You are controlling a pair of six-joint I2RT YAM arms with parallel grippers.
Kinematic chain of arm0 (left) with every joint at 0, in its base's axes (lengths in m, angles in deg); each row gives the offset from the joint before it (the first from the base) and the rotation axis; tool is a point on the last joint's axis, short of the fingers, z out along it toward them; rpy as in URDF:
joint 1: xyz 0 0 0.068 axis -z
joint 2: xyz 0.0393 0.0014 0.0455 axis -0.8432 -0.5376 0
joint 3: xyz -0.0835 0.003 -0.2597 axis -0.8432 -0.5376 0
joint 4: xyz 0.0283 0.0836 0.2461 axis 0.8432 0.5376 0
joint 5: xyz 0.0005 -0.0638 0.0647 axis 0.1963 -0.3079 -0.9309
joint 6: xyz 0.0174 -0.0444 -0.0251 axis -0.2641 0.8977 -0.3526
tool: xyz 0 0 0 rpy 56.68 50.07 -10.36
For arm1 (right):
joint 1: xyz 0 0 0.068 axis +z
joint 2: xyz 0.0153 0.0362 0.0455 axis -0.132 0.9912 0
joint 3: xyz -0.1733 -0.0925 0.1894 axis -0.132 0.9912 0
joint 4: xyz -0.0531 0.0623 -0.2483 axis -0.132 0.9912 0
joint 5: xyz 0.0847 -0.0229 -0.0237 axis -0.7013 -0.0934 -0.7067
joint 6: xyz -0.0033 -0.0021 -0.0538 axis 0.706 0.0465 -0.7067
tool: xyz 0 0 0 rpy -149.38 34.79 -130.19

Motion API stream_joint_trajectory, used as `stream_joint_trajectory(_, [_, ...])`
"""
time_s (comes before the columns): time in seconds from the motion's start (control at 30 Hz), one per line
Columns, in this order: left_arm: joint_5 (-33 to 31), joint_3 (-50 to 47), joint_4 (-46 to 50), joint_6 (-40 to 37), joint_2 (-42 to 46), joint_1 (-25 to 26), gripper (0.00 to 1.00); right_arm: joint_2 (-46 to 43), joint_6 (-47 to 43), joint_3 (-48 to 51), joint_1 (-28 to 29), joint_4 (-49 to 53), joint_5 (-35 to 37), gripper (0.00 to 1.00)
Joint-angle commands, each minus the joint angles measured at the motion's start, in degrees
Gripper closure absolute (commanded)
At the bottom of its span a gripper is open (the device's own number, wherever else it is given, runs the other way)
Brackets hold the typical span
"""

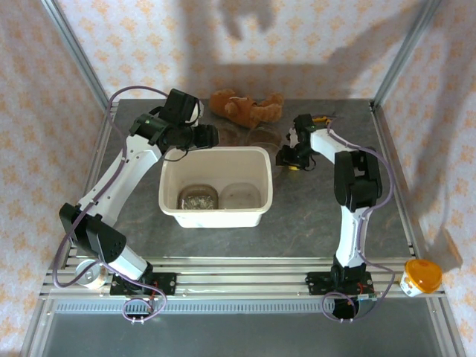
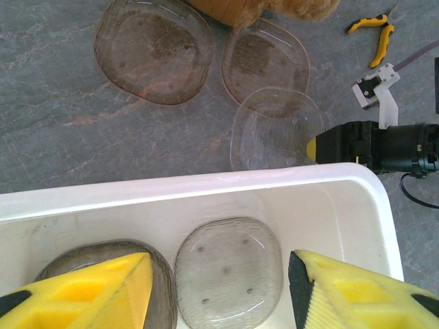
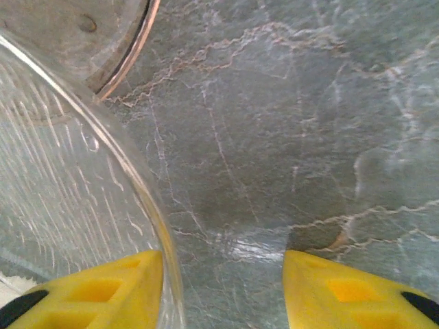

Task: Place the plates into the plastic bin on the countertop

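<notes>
We see the left hand point(image 2: 219, 274) partly open and holding nothing. Its two yellow fingers point(image 2: 89, 288) hang above the bin point(image 1: 216, 152), near the far rim, at about 11 o'clock of the bin in the top view.

The right hand point(image 3: 223, 264) is about half open and closing. It is low over the surface point(image 3: 274, 137), at 2 o'clock from the bin, and the clear plate's rim lies between its fingers. The rim of the clear plate point(image 2: 274, 130) runs along the inner side of one finger; if they touch, we cannot tell. In the left wrist view the tip of this hand stands at the 3 o'clock edge of that plate.

Two plates lie flat on the bin's floor, side by side: the darker plate point(image 1: 198, 197) at 9 o'clock and the paler plate point(image 1: 242, 195) at 3 o'clock. Three more are on the surface outside. The clear plate is just beside the bin's far rim at 1 o'clock. Two brownish plates point(image 2: 154, 51) lie behind it, and the nearer one overlaps the clear plate's edge. The bear point(image 1: 245, 108) lies over their far edges at 12 o'clock.

Yellow pliers point(image 2: 374, 31) lie beyond the right hand. Bare surface spreads from 3 to 5 o'clock of the bin, up to the rails point(image 1: 223, 271) at the near edge.
</notes>
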Motion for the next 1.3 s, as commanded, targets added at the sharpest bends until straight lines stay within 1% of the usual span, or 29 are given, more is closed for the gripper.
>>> stream_joint_trajectory(0.0, [-1.6,-0.4,1.2,-1.7,1.8,-0.4,0.44,0.9,-1.0,-1.9,0.5,-0.5,0.6,0.54])
stream_joint_trajectory(0.1, [-1.6,-0.6,1.2,-2.0,1.8,-0.4,0.44,1.6,-1.3,-2.6,0.8,-0.2,0.1,0.61])
stream_joint_trajectory(0.3, [-1.8,-1.3,1.2,-2.1,2.1,-0.4,0.44,2.2,-1.8,-3.3,1.7,0.2,0.4,0.66])
stream_joint_trajectory(0.4, [-1.8,-1.7,1.0,-2.2,2.3,-0.5,0.44,2.1,-1.5,-3.3,1.8,0.3,0.7,0.74])
stream_joint_trajectory(0.6, [-1.6,-2.2,0.6,-2.1,2.6,-0.5,0.44,1.6,-1.7,-3.3,1.8,0.9,1.0,0.83])
stream_joint_trajectory(0.8, [-1.5,-3.0,0.1,-2.0,3.2,-0.6,0.44,-0.2,-1.7,-2.5,1.9,0.7,1.0,0.86])
stream_joint_trajectory(0.83, [-1.6,-3.1,0.0,-1.9,3.3,-0.6,0.44,-0.5,-1.8,-2.4,1.9,0.7,0.8,0.89])
stream_joint_trajectory(0.87, [-1.6,-3.2,-0.1,-1.9,3.4,-0.5,0.44,-0.7,-1.7,-2.2,1.8,0.6,0.7,0.90])
stream_joint_trajectory(1.07, [-1.3,-3.8,-0.7,-1.7,3.5,-0.6,0.44,-2.5,-0.9,-1.7,1.9,0.3,-0.8,0.92])
stream_joint_trajectory(1.1, [-1.2,-3.7,-0.9,-1.7,3.5,-0.6,0.44,-2.9,-0.9,-1.6,1.9,0.5,-0.8,0.96])
stream_joint_trajectory(1.27, [-0.3,-2.8,-1.2,-1.5,2.4,-0.5,0.44,-5.4,-1.0,-0.7,1.7,1.9,0.4,0.97])
